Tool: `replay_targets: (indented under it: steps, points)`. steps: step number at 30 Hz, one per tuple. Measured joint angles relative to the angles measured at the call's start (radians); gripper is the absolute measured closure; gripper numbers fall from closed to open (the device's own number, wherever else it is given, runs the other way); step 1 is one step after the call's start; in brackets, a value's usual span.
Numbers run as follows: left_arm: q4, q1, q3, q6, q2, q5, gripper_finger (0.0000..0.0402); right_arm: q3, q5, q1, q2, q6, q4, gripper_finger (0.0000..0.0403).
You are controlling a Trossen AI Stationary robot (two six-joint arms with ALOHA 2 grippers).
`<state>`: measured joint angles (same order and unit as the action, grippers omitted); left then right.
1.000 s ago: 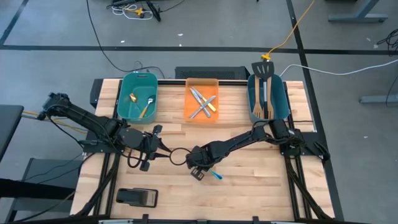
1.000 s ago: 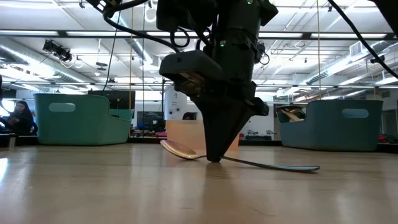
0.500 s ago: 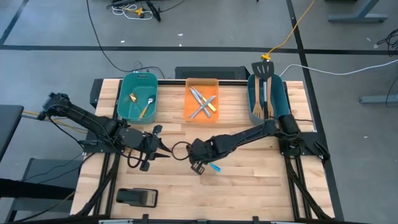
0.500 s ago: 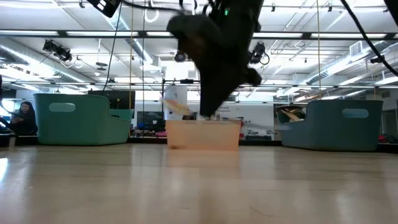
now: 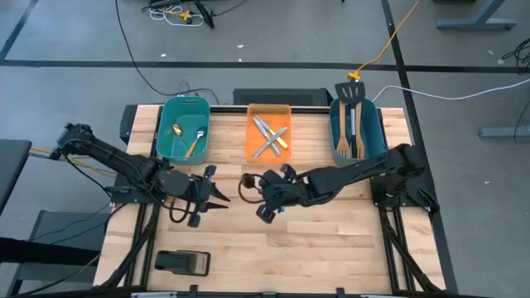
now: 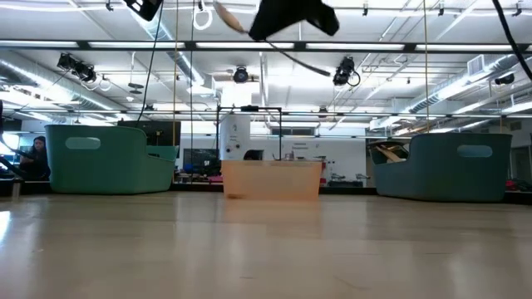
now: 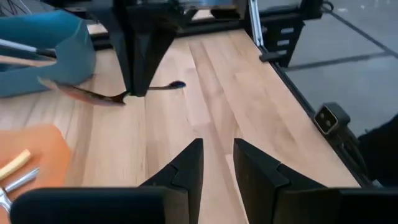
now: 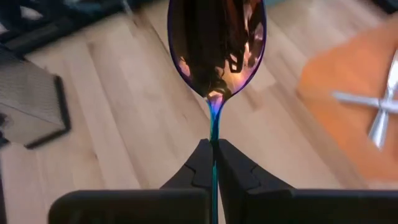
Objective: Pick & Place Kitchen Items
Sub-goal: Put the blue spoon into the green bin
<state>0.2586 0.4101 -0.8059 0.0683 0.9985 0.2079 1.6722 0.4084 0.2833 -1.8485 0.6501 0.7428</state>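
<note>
Right gripper (image 8: 213, 163) pinched an iridescent spoon (image 8: 216, 43) aloft at bench (image 5: 331, 240) centre, bound presumably for the eleven-o'clock teal bin (image 5: 184, 126) holding spoons; knives sat binned, spatulas too; left gripper (image 7: 214, 163) waited part-spread at nine o'clock.

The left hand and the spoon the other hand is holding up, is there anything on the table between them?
No. In the left wrist view, only bare wooden table lies between the left hand and the spoon.

The spoon (image 8: 216, 46) bowl's top is cut off, and its handle's lower end sticks out beyond the right tool's (image 8: 212, 163) fingers.
</note>
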Motion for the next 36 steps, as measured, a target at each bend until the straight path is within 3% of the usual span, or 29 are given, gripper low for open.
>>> replay_targets:
  steps: [14, 27, 36]
  points:
    - [-0.113, -0.001, 0.000, -0.001, 0.000, 0.043, 0.0307, 0.000, 0.056, 0.026, 0.038, -0.242, -0.246, 0.0391]
    - [-0.150, -0.001, 0.000, -0.002, 0.000, 0.103, 0.0307, 0.001, 0.045, 0.033, 0.077, -0.440, -0.426, 0.0391]
    - [-0.275, -0.009, 0.000, -0.031, 0.001, 0.110, 0.0307, 0.001, -0.002, 0.037, 0.092, -0.574, -0.551, 0.0392]
